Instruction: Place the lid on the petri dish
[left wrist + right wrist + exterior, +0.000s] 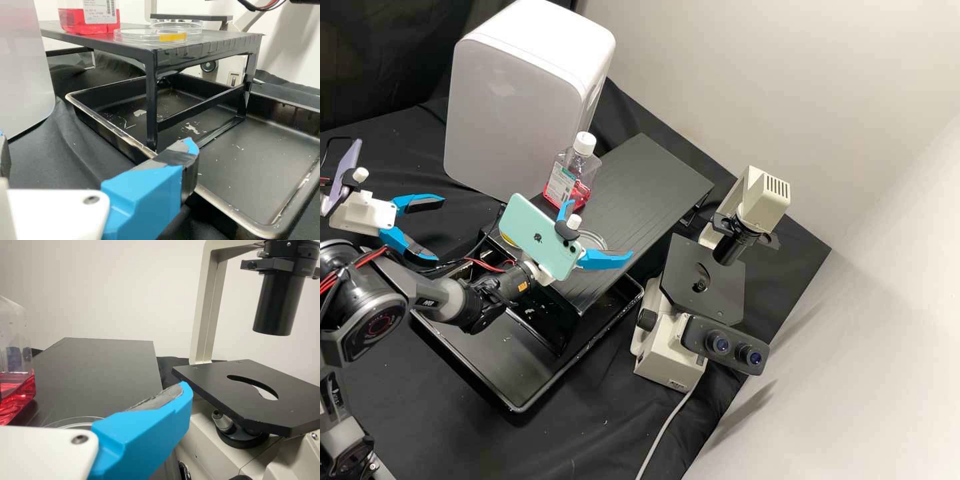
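In the left wrist view two clear round pieces lie on top of the black rack point(200, 47): a shallow one point(137, 35) nearer, with a yellow strip at its front, and a second just behind it. I cannot tell which is the lid. In the high view one clear dish point(591, 239) shows on the rack's near end. My right gripper point(603, 233) hovers open over it, one finger on each side. That dish's rim point(70, 421) lies beside my right finger point(150, 432). My left gripper point(430, 225) stands open, left of the rack and away from it.
A flask of red liquid point(567, 177) stands on the rack behind the dish. The rack sits in a black tray point(520, 373). A large white box point(520, 93) stands behind, and a microscope point(707, 293) to the right, close to the rack.
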`<state>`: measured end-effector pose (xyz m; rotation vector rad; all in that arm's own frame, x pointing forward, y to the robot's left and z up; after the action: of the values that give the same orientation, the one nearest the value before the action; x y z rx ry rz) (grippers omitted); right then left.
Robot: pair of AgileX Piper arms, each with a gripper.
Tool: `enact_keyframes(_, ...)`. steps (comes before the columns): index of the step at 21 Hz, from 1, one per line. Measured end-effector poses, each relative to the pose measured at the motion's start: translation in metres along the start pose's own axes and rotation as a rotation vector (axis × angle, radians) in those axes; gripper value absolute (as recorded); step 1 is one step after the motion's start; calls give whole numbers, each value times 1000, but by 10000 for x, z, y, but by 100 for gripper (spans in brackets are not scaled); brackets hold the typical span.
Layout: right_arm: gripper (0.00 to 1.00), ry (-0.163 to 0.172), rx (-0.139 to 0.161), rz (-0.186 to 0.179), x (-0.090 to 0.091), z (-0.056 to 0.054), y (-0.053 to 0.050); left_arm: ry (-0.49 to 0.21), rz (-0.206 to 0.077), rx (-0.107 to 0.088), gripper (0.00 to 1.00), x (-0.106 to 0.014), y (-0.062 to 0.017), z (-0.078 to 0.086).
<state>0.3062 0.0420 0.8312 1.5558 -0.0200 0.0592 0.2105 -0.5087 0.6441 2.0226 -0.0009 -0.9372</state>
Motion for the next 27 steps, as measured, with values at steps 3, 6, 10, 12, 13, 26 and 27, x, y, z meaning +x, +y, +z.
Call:
enact_keyframes(3,100,0,0,0,0,0,0,0,0,0,100,0,0,0)
enact_keyframes(6,100,0,0,0,0,0,0,0,0,0,100,0,0,0)
enact_keyframes(10,100,5,7,1,-22,-11,-29,0,0,0,100,0,0,0)
enact_keyframes(12,100,19,7,-17,-84,-34,-103,0,0,0,100,0,0,0)
enact_keyframes(13,100,23,8,-25,-119,-41,-125,0,0,0,100,0,0,0)
enact_keyframes(26,100,98,-7,-83,-603,-108,-376,11,4,-5,100,0,3,-10)
enact_keyframes(27,100,101,-12,-91,-620,-108,-400,15,5,-6,100,0,4,-14)
